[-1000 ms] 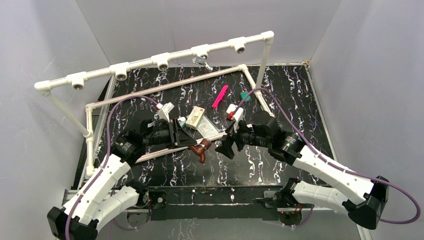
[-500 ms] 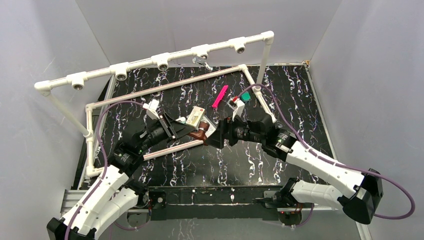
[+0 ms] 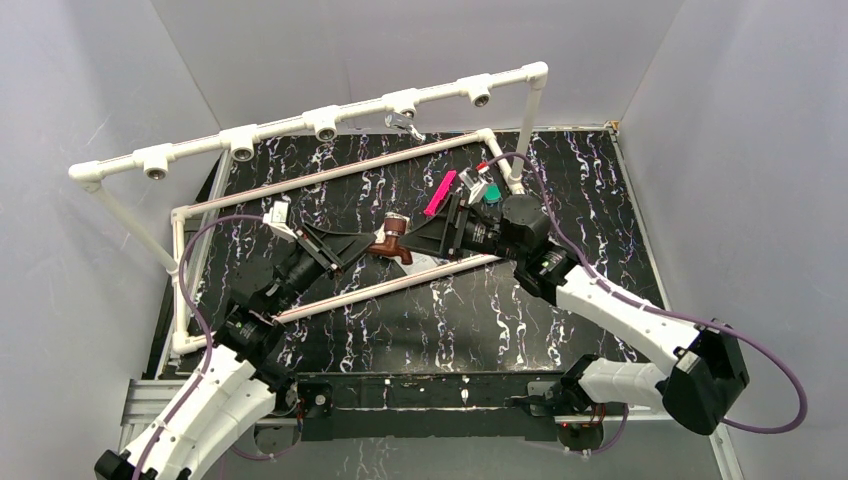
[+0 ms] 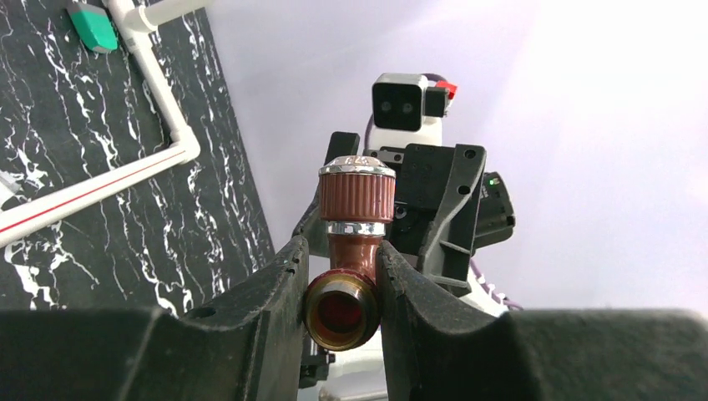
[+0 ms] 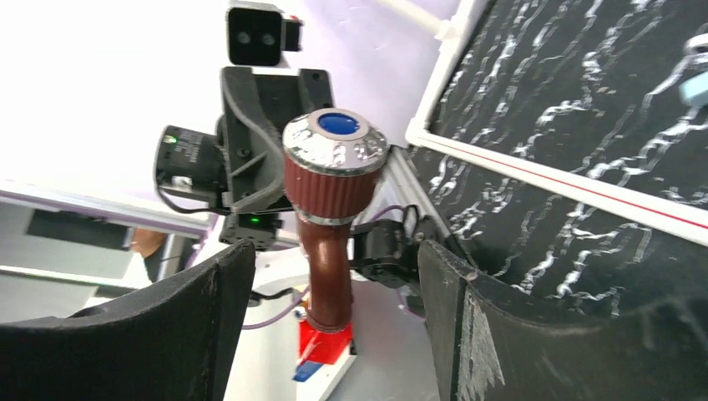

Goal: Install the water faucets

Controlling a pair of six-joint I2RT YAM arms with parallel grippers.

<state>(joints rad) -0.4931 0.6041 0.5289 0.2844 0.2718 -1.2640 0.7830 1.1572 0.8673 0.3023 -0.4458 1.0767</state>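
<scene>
The dark reddish-brown faucet [image 3: 390,243] is held above the table in my left gripper [image 3: 372,246], which is shut on its body near the threaded end [image 4: 345,311]. Its ribbed handle cap [image 4: 357,192] points up. My right gripper [image 3: 420,238] faces it from the right and is open. In the right wrist view the faucet's spout [image 5: 327,267] hangs between the spread fingers [image 5: 224,288] without touching them. The shiny silver faucet [image 3: 403,122] hangs under a tee socket of the raised white pipe rail [image 3: 280,128].
A white pipe frame [image 3: 340,170] lies on the black marbled table. A pink flat strip [image 3: 439,194] and a green piece [image 3: 491,196] lie behind the right gripper. Grey walls enclose three sides.
My left gripper has carried the brown faucet up and toward the back. My right gripper has followed and swung round to face it, its open fingers now on either side of the spout.
</scene>
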